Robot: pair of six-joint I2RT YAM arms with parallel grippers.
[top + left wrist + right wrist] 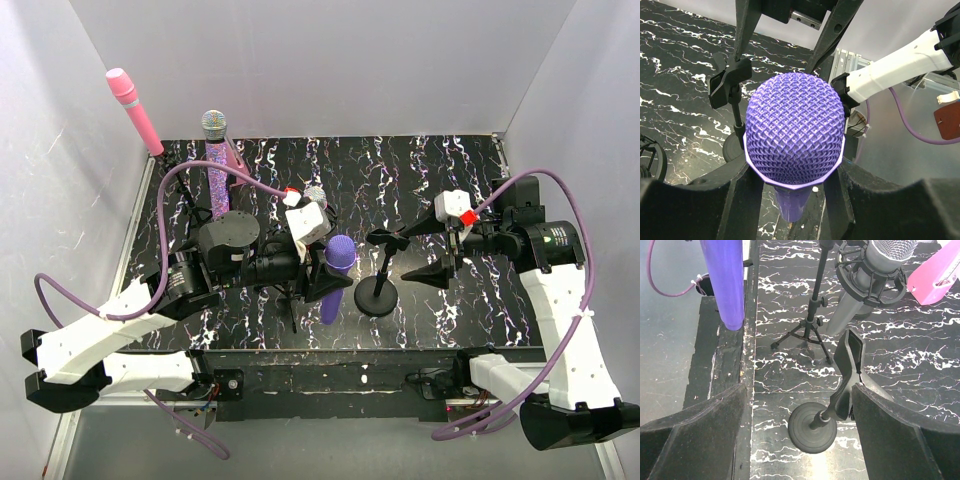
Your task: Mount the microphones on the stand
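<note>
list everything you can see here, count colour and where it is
plain purple microphone: 1, purple, mid-mat, gripped in the left hand
pink microphone: 1, pink, held up in a black stand at the far left
glittery purple microphone: 1, purple with silver mesh head, upright at far left of the mat
silver-grey microphone: 1, silver-grey, in the tripod stand's mount
tripod stand: 1, black, mid-mat
round-base stand: 1, black, clip on top, no microphone in it, centre of mat
pink block: 1, pink, far side by the silver-grey microphone
mat: 1, black with white marbling
cables: 2, purple, one along each arm
left hand: 1, black, shut on the plain purple microphone
right hand: 1, black, open, facing the round-base stand
</note>
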